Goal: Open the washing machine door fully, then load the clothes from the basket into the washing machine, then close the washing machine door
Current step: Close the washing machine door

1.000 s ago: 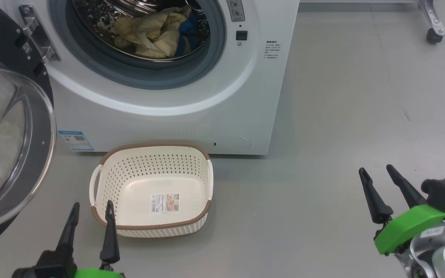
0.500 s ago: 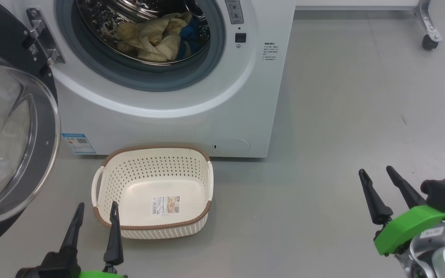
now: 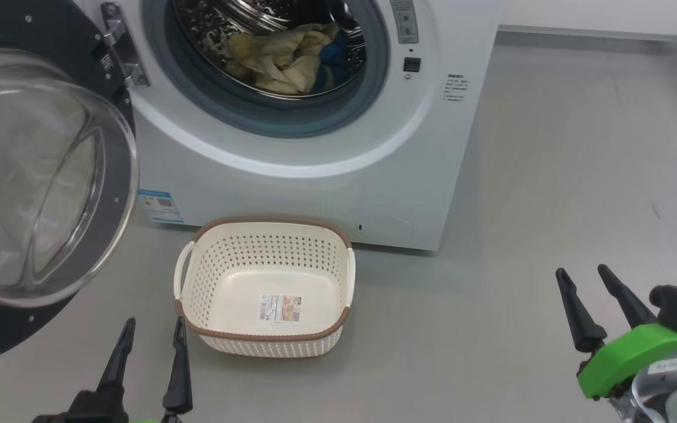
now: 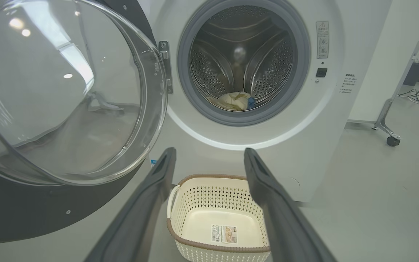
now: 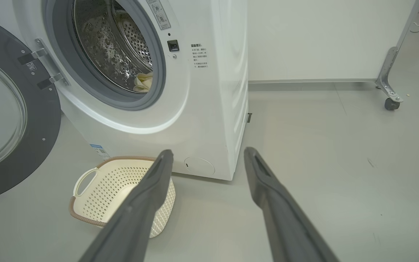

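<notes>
A big white front-loading washing machine (image 3: 315,176) takes up the upper middle of the head view, standing on a smooth grey floor (image 3: 520,205). Its large round door (image 3: 44,176), a bulging clear glass bowl set in a wide glossy black rim, is swung wide open at the left of the frame. It hangs from a metal hinge (image 3: 118,44) at the upper left of the opening.

Inside the perforated steel drum (image 3: 215,23), ringed by a grey rubber gasket (image 3: 280,120), lie the clothes (image 3: 285,59). They are crumpled pale yellow garments with a bright blue piece touching them on the right. A blue label (image 3: 159,205) sits at the machine's lower left corner, just beside the door rim.

The small rectangular cream plastic basket (image 3: 262,258), with perforated sides, a brown woven-look rim and white side handles, stands on the floor at lower centre, just in front of the machine. A small printed sticker (image 3: 280,308) shows on its smooth bottom.

The left hand (image 3: 156,320) is at the lower left of the frame, near the basket's near-left corner. Its two long dark fingers (image 4: 147,203) are spread apart and grip nothing. In the left wrist view they frame the basket, with the door at the left.

The right hand (image 3: 580,270), on a green mount (image 3: 626,355), is at the lower right over bare floor, well apart from basket and machine. Its fingers (image 5: 275,203) are likewise parted and empty. The right wrist view shows a black caster (image 5: 391,104) on a metal leg at the upper right.
</notes>
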`<state>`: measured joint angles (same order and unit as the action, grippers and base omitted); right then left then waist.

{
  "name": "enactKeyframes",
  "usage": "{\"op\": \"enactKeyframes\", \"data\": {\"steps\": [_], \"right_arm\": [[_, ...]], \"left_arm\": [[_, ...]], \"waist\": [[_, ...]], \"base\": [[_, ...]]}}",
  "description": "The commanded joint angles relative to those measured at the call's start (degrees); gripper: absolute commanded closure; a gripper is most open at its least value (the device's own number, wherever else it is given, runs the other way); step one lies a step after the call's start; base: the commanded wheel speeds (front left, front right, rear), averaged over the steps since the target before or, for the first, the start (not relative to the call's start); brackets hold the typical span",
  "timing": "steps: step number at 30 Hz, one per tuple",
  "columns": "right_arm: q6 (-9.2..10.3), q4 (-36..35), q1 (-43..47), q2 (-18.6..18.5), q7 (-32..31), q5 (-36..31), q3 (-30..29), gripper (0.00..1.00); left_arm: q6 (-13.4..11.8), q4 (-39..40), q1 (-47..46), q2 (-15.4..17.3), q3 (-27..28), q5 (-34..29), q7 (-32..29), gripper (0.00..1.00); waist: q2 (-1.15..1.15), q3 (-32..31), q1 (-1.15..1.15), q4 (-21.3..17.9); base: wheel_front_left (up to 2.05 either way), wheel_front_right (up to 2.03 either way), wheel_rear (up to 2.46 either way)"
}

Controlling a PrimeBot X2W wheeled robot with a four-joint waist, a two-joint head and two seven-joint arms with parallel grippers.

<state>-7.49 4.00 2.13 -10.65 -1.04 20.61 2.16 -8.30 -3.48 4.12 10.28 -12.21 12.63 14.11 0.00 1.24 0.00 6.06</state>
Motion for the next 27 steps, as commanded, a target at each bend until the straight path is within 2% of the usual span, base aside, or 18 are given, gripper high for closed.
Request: {"op": "enactKeyframes", "data": {"steps": [1, 13, 19, 27], "right_arm": [[0.00, -2.2, -1.0, -1.1, -0.1, -0.1, 0.7, 0.00], [0.00, -2.1, 0.1, -0.8, -0.1, 0.0, 0.8, 0.00], [0.00, -1.6, 0.2, -0.9, 0.0, 0.2, 1.7, 0.00], [0.00, -0.5, -2.4, -1.3, -0.5, 0.7, 4.7, 0.00]], "left_arm": [[-0.3, 2.2, -2.0, 1.3, 1.9, 0.0, 0.3, 0.00], [-0.5, 2.3, -1.1, 1.7, 1.5, 0.5, -0.1, 0.00], [-1.0, 2.8, -0.7, 1.9, 1.9, 1.0, -0.2, 0.00], [-2.4, 4.3, 0.7, 1.9, 3.4, 1.6, 0.2, 0.00]], "waist": [[0.00, -0.1, 0.00, 2.4], [0.00, -1.9, 0.00, 16.9], [0.00, -2.5, 0.00, 22.6], [0.00, -1.4, 0.00, 23.9]], "base": [[0.00, 0.00, 0.00], [0.00, 0.00, 0.00], [0.00, 0.00, 0.00], [0.00, 0.00, 0.00]]}}
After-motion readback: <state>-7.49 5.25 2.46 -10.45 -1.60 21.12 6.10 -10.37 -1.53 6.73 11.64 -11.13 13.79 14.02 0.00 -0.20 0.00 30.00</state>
